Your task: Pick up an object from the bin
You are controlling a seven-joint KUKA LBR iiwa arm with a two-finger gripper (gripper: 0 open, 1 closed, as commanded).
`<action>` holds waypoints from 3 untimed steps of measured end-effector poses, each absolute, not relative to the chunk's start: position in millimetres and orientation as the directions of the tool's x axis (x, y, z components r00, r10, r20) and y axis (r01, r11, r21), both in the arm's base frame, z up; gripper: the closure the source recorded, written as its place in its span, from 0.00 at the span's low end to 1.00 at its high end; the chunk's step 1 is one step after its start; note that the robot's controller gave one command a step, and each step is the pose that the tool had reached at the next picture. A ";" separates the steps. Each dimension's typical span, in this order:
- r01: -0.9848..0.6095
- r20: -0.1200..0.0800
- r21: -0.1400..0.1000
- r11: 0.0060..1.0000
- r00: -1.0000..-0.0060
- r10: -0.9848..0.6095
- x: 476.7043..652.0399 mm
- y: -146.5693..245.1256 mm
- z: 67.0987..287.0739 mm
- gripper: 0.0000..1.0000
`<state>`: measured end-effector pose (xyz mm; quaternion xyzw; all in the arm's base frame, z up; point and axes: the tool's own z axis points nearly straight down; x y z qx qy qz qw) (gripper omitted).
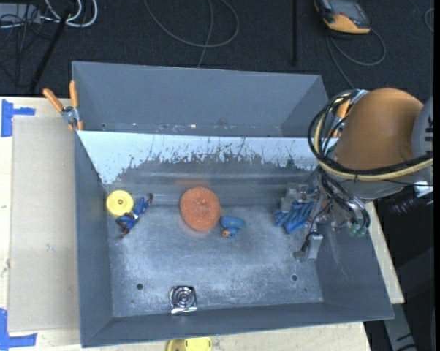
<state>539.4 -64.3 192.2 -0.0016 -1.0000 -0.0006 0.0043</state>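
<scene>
My gripper (pixel 308 246) hangs low at the bin's right side, close to the right wall. Just to its upper left a ragged blue thing (pixel 292 215) lies on the floor, touching or nearly touching the gripper; I cannot tell whether it is held. Further left, a small blue piece with a yellow spot (pixel 231 226) rests beside a round orange disc (pixel 199 209) in the middle of the bin.
At the left of the bin sit a yellow round cap (pixel 120 202) and a small dark blue thing (pixel 129 219). A shiny metal ring (pixel 183 297) lies near the front wall. The arm's orange cover and cables overhang the right rim.
</scene>
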 end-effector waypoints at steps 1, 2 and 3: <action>0.001 0.001 0.000 1.000 -1.000 0.001 540.9 -64.0 196.9 0.00; 0.006 -0.006 -0.001 1.000 -1.000 0.006 570.8 -122.8 121.2 0.00; -0.033 -0.004 0.004 0.999 -0.999 -0.033 599.3 -156.0 68.3 0.00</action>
